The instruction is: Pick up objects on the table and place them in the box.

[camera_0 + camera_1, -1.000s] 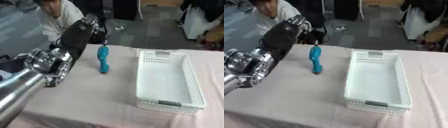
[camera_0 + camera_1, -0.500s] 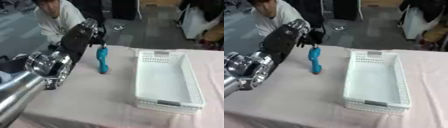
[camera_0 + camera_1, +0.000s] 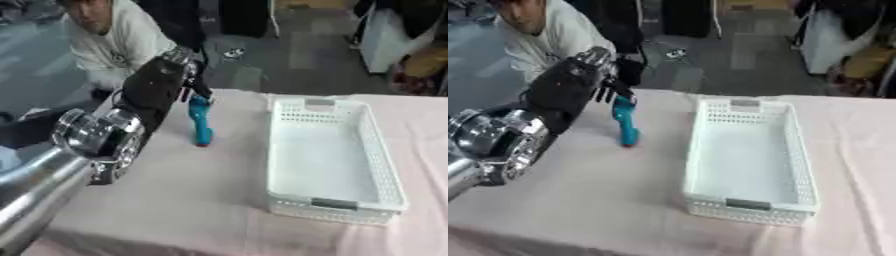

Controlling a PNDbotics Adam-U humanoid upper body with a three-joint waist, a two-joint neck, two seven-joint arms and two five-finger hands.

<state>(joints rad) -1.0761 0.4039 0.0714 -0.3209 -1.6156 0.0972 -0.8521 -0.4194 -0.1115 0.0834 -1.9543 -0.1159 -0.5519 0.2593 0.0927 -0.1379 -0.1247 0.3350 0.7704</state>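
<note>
Left hand (image 3: 592, 75) is reaching over the teal object (image 3: 626, 122) standing on the worktop (image 3: 605, 195), finger state indiscernible; white basket (image 3: 750, 155) is standing just beside.

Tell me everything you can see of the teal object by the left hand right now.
The teal object is long and narrow, smooth like plastic. It stands tilted on the pink-clothed table, lower end on the cloth, left of the white basket and apart from it. The left hand is at its upper end, dark fingers over the top; whether they grip it is unclear.

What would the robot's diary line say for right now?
left hand: at top end of teal object, grip unclear | white basket: empty | right hand: unseen
</note>
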